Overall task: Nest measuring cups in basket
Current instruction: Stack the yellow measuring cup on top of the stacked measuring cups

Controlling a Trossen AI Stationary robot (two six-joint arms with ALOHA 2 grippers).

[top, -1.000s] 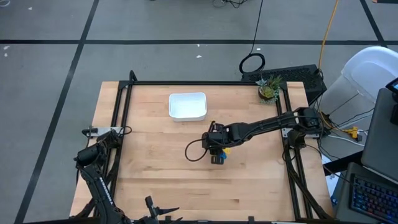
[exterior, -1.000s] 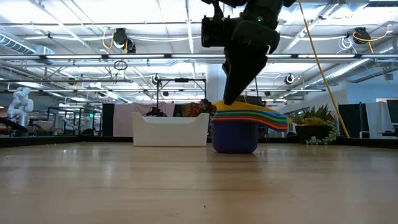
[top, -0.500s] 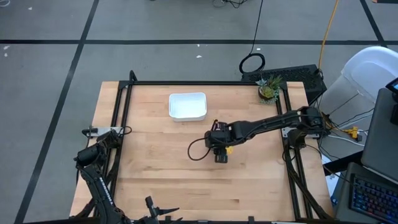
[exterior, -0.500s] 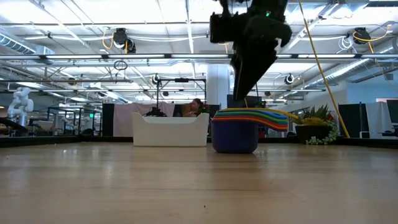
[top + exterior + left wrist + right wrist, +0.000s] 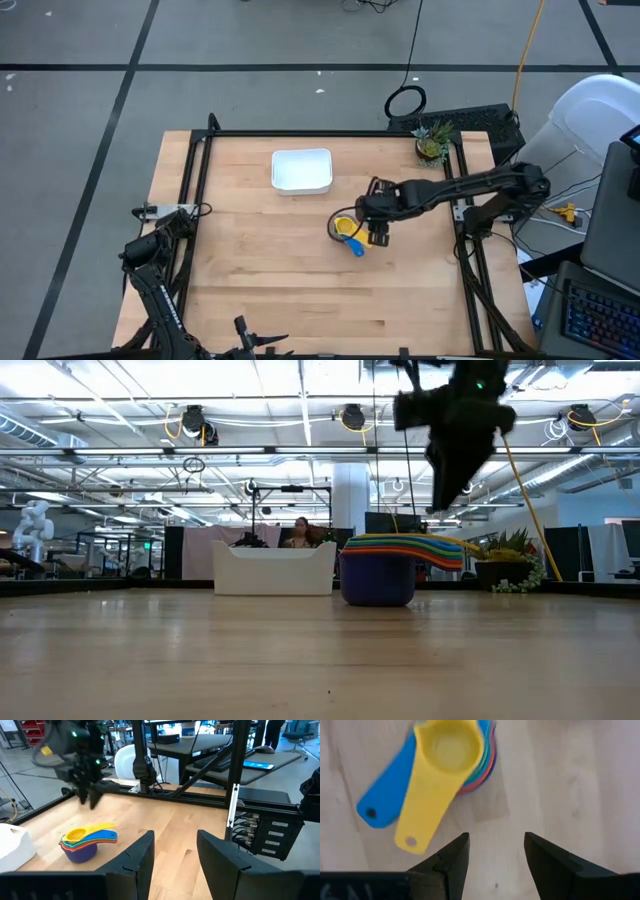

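The measuring cups (image 5: 346,229) stand nested in one stack on the table's middle, the dark blue bowl (image 5: 378,580) on the wood and the yellow cup (image 5: 447,750) on top. Their handles fan out toward the near right. My right gripper (image 5: 378,238) hovers open just right of the stack and above it (image 5: 450,495), touching nothing. The white basket (image 5: 276,170) sits apart toward the far edge, with nothing in it. My left gripper (image 5: 175,840) waits open at the near edge, a little left of the middle.
A small potted plant (image 5: 432,146) stands at the far right corner. Black frame rails (image 5: 320,133) run along the table's far, left and right sides. Bare wood lies between stack and basket. A person (image 5: 300,532) shows in the room beyond.
My right gripper has risen off the top of the cup stack and moved toward the table's right edge. It now stands beside the stack instead of over it. The stack has kept its place.
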